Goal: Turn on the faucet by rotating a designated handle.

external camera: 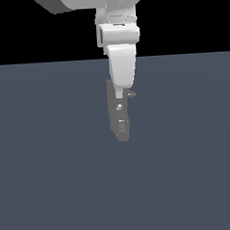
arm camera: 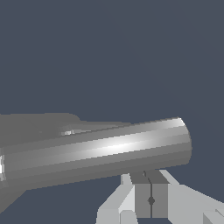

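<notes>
1. The small dull-grey cylindrical faucet (external camera: 120,120) sat near the middle of the flat slate-blue bench (external camera: 48,179), directly under the big white robot arm (external camera: 120,49) and partly hidden by it in the exterior view.
2. Its body showed a rounded lower end and a few small light marks; the surface read as smooth, hard metal with no visible texture.
3. The thin grey handle (external camera: 130,93) showed only as a short stub jutting toward the exterior view's right from the faucet's upper part, just below the arm's white wrist.
4. In the wrist view a glossy grey cylinder (arm camera: 100,151) with a bright highlight along its length lay very close to the camera; whether it was the handle or the faucet's body could not be told for sure.
5. The gripper (arm camera: 151,201) appeared there with its two grey pads pressed together along a thin seam, so the jaws looked closed with nothing between them, lying right next to the cylinder; contact could not be confirmed.
6. My judgement: the fixture would behave as stiff and anchored, the handle light but resisting about its pivot, and slippery under a smooth pad.
7. The best place to press or hold would be near the handle's free tip, where leverage is greatest, pushing sideways rather than squeezing.
</notes>
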